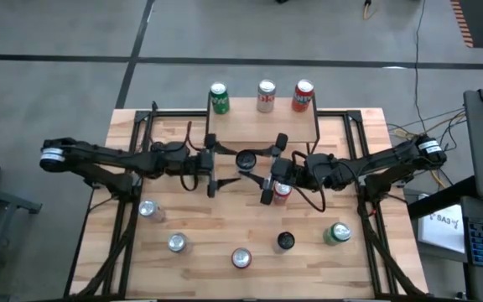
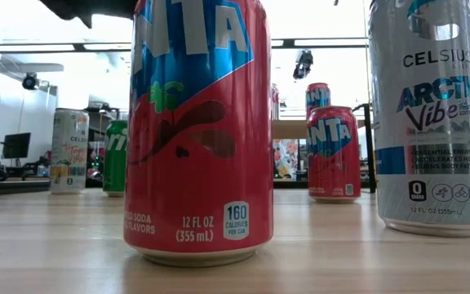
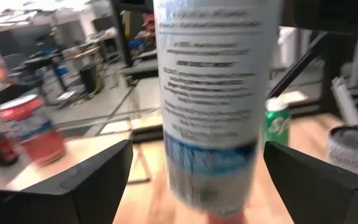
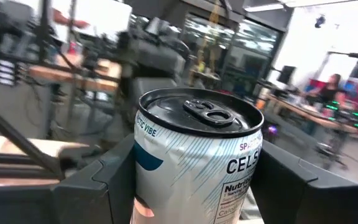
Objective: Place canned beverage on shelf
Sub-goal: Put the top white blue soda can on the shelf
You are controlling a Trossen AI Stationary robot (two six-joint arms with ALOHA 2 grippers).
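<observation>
Tall white-and-blue Celsius can point(image 4: 194, 162) is right up in the lens, pinched upright between the right gripper's point(image 4: 191, 180) fingers. The left gripper point(image 3: 197, 168) is spread wide around it, not touching. The can's mid-table, just short of the light wood shelf point(image 1: 262, 127), so it's not placed yet. Only the overhead view shows that gap; the wrist views don't.

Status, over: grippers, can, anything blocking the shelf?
Left gripper open around Celsius can. Right gripper shut on it, just short of shelf. Red can close under right arm.
</observation>
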